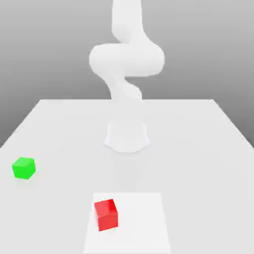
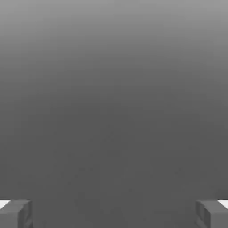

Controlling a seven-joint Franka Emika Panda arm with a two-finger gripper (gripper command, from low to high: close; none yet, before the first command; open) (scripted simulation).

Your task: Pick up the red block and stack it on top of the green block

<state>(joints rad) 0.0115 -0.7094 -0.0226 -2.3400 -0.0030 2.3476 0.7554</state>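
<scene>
Red block [image 1: 106,214] flat on table [image 1: 198,149], slightly turned, no long axis; jaws wide, empty.

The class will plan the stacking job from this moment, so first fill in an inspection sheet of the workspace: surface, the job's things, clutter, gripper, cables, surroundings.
Surface: pale flat table, with a brighter square patch near its front edge.
Job's things: red block rests on the patch, at its side toward the exterior view's left. Green block sits on the table far to the exterior view's left, well apart from the red one. Not stacked.
Clutter: nothing seen.
Gripper: gripper open in the hand view, fingertips wide apart, nothing between them.
Cables: nothing seen.
Surroundings: plain grey backdrop; white arm rises from its base at mid-table.
</scene>
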